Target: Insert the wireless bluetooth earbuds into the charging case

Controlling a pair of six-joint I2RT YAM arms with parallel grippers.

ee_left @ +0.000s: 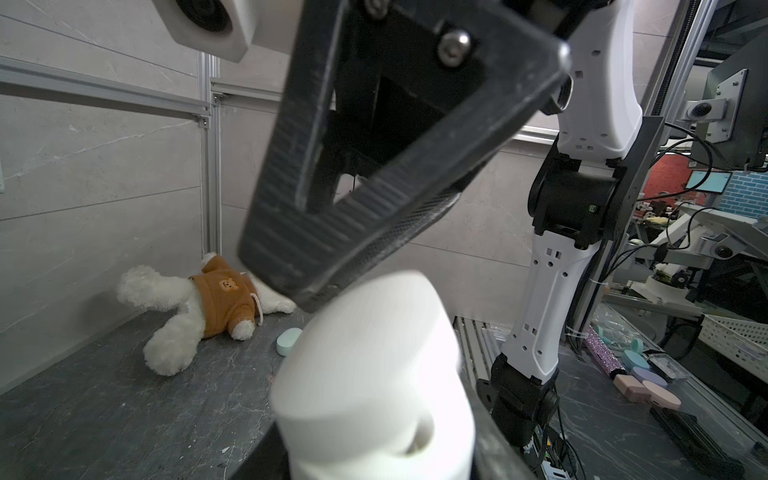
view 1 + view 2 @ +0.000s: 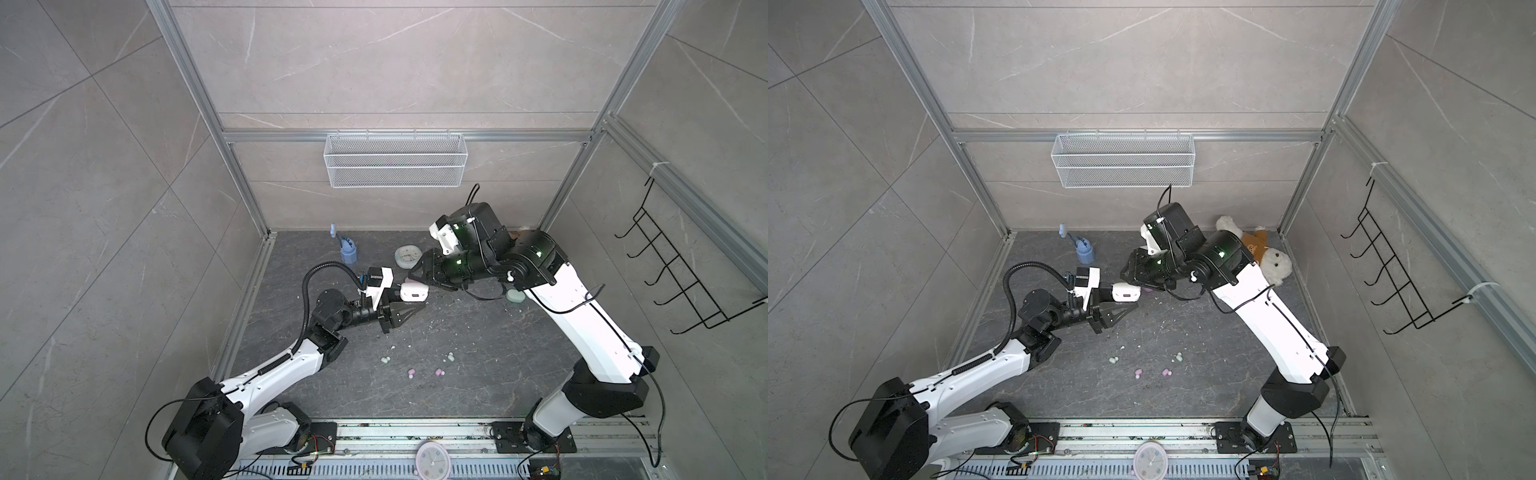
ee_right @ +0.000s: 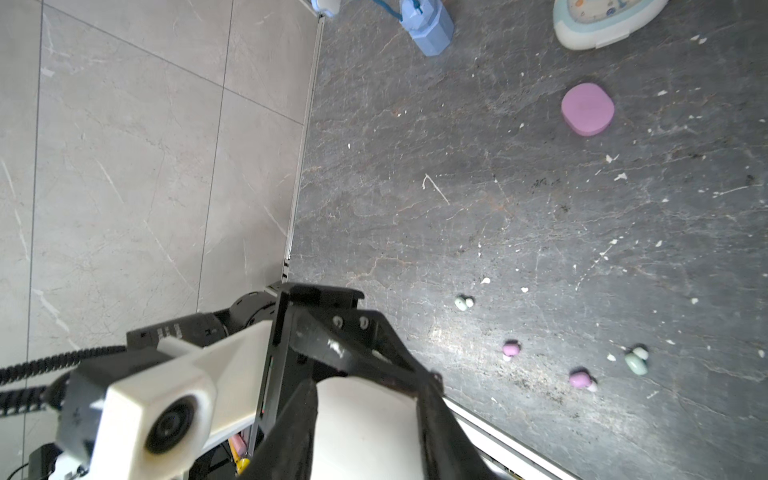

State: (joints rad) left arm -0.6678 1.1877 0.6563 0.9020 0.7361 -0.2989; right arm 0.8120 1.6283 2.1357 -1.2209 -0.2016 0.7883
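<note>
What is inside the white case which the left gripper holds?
Its inside is hidden: of the white case only the outer shell shows, clamped in the left gripper. Four earbuds, mint and pink, lie on the table; no white ones are visible.

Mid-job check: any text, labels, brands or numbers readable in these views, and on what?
Nothing is legible.
Pink clock: dial numerals, too small to read.
Mint-rimmed clock: dial markings, blurred.
Left arm's black joint: white lettering, blurred.
Teddy bear's brown sweater: bear-face emblem only, no words.
</note>
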